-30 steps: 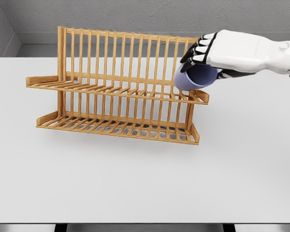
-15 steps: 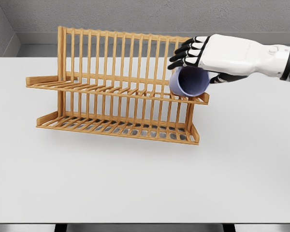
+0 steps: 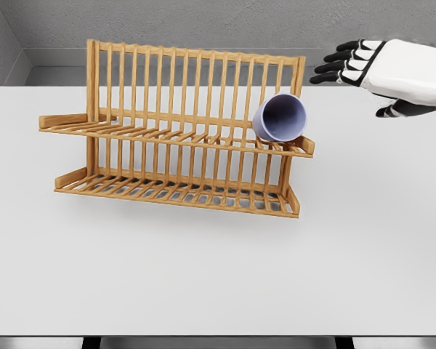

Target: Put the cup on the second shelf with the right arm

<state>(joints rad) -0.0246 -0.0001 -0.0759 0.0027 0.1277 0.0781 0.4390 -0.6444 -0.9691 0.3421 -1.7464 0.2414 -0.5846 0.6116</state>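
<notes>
Cup [image 3: 280, 118] is seen lying on its side at the right end of the upper shelf [image 3: 167, 137] of the wooden rack [image 3: 176, 127], mouth turned toward the camera. It seems to be propped against the back slats, though contact is hard to confirm. Right hand [image 3: 381, 69] is held up and to the right, apart from the cup, fingers [image 3: 339, 67] extended, nothing gripped. Rack is placed on the white table [image 3: 218, 269].

Quick count: one cup [image 3: 280, 118], one wooden rack [image 3: 176, 131] with two shelves, one white desk [image 3: 203, 276] under it all, and just one robot hand [image 3: 392, 69] in sight. Rack has one row of upright slats.
</notes>
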